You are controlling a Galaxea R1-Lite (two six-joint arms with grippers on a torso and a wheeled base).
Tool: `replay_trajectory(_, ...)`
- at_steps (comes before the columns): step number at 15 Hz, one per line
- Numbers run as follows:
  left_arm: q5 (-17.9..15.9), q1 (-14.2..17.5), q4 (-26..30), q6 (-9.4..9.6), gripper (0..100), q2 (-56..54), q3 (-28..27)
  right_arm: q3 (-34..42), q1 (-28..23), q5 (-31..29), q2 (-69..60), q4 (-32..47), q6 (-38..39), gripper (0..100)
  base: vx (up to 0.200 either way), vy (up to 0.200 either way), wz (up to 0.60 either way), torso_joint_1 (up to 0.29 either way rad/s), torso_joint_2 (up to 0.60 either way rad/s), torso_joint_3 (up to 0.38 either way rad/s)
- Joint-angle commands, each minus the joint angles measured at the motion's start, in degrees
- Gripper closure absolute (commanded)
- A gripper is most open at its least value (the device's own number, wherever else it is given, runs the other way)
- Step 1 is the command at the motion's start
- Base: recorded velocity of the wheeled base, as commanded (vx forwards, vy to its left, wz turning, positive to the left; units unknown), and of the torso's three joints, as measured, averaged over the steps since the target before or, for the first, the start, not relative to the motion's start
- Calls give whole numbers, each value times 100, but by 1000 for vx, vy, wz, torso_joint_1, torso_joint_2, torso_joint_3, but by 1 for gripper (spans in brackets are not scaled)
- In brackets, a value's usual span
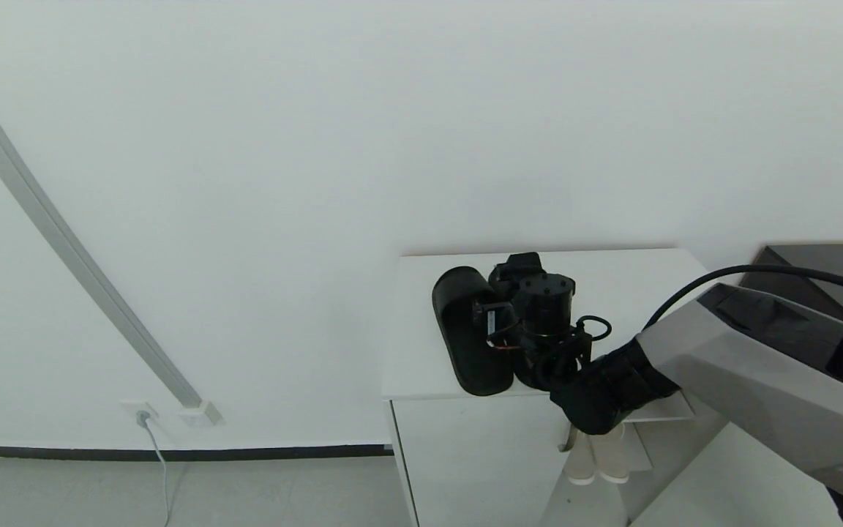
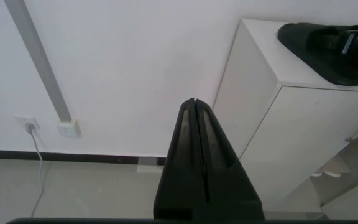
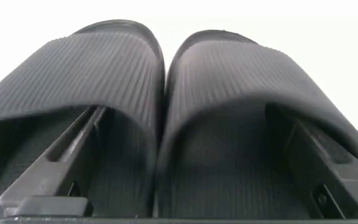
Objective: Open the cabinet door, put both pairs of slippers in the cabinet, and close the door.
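— Far left: left gripper [image 2: 194, 102] pressed together, hanging beside the cabinet [image 2: 260, 93]?
— Yes. Then black slippers [image 1: 465, 337] atop it, one mostly hidden behind the wrist.
— Right gripper [image 3: 185, 112]?
— Spread apart, one finger under each strap; probably not squeezing. Lower right, white slippers [image 1: 597, 461], tops cut off.

A white box-shaped cabinet [image 1: 421, 322] stands on the grey floor [image 1: 173, 490] against the wall. On its flat top lie 2 black ribbed rubber slippers [image 1: 465, 337], side by side and touching, near the top's left front corner. Lower down, inside the cabinet, what look like 2 pale slippers [image 1: 597, 461] rest on a white inner shelf [image 1: 645, 450].
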Motion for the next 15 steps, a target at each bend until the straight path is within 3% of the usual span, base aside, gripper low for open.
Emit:
replay_trajectory(1,-5,1,0,1,100,-1,1,-194,-47,23,226,27,-5,0,0,0,0,0,0,0)
replay_trajectory(3,4,1,0,-8,100,-1,1,-370,-47,23,331,35,-5,0,0,0,0,0,0,0)
replay_trajectory(4,4,1,0,-8,100,-1,1,-379,-47,23,331,35,-5,100,0,0,0,0,0,0)
replay_trajectory(15,4,1,0,-8,100,-1,1,-9,32,14,-65,0,-5,100,0,0,0,0,0,0)
